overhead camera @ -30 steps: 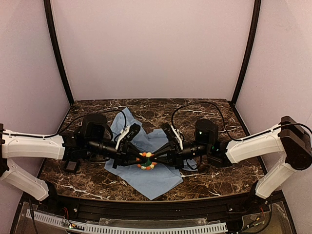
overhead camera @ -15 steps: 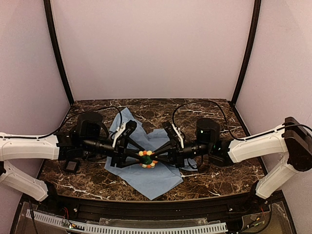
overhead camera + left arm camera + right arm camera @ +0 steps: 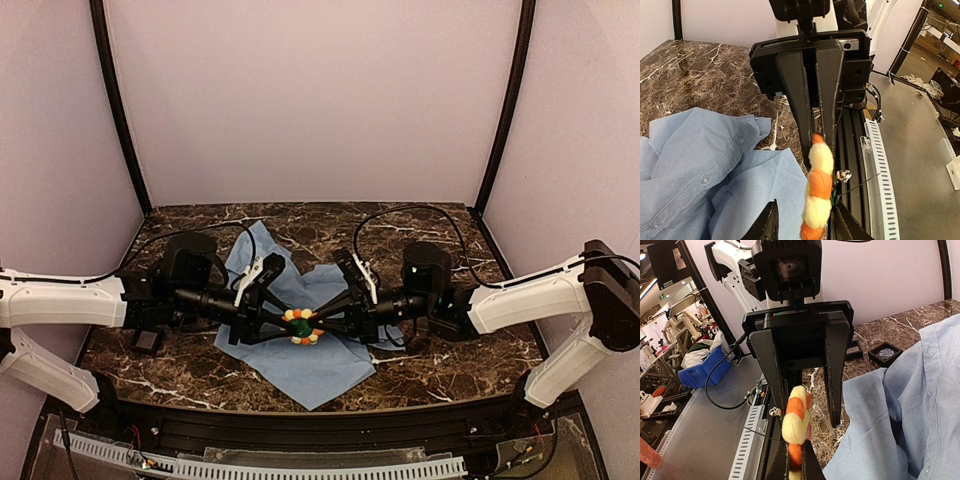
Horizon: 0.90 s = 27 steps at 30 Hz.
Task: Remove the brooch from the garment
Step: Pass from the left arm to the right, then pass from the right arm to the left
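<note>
Obs: right gripper (image 3: 796,462) pinched shut on the brooch (image 3: 818,192) by its rim. Left gripper (image 3: 806,206) stands open, 1 finger either side of it, not yet clamped

Judgement: close the left squarely on the petals before any pull, then draw away slowly so the thin garment (image 3: 705,160) on the table (image 3: 695,65) isn't dragged or torn

Brooch: held edge-on, raised above the garment. Rounded orange and pale yellow petals. Whether its pin is in the cloth, cannot tell
</note>
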{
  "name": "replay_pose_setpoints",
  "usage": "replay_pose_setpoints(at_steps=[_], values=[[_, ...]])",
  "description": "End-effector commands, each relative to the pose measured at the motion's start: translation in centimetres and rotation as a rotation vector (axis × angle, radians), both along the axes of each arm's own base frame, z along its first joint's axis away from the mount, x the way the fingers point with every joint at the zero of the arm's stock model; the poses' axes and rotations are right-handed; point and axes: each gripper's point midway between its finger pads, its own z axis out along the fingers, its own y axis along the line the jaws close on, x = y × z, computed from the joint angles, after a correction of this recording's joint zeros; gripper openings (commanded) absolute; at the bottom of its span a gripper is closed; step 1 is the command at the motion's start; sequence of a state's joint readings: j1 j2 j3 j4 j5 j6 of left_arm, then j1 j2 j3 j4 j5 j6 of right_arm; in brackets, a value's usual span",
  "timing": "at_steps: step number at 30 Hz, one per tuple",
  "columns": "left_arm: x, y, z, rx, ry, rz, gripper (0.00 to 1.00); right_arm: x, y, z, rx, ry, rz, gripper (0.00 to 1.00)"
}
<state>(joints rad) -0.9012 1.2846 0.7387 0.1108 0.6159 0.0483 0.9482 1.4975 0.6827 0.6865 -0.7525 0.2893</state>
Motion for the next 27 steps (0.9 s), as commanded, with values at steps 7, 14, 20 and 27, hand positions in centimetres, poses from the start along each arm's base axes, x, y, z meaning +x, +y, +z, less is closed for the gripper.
replay_pose_setpoints(at_steps=[7, 14, 20, 27], values=[[0.1, -0.4, 0.8, -0.02, -0.002, -0.011, 0.22, 0.1, 0.1, 1.0, 0.023, -0.006, 0.008, 0.0], [-0.2, -0.5, 1.1, -0.044, 0.008, -0.031, 0.01, 0.1, 0.1, 0.4, 0.008, -0.003, 0.016, 0.0], [-0.6, -0.6, 1.4, -0.065, 0.024, -0.051, 0.01, -0.6, -0.5, 0.0, 0.013, -0.045, 0.034, 0.3], [-1.0, -0.7, 2.0, -0.09, 0.042, -0.063, 0.01, -1.3, -0.7, -0.6, 0.009, -0.08, 0.053, 0.58]])
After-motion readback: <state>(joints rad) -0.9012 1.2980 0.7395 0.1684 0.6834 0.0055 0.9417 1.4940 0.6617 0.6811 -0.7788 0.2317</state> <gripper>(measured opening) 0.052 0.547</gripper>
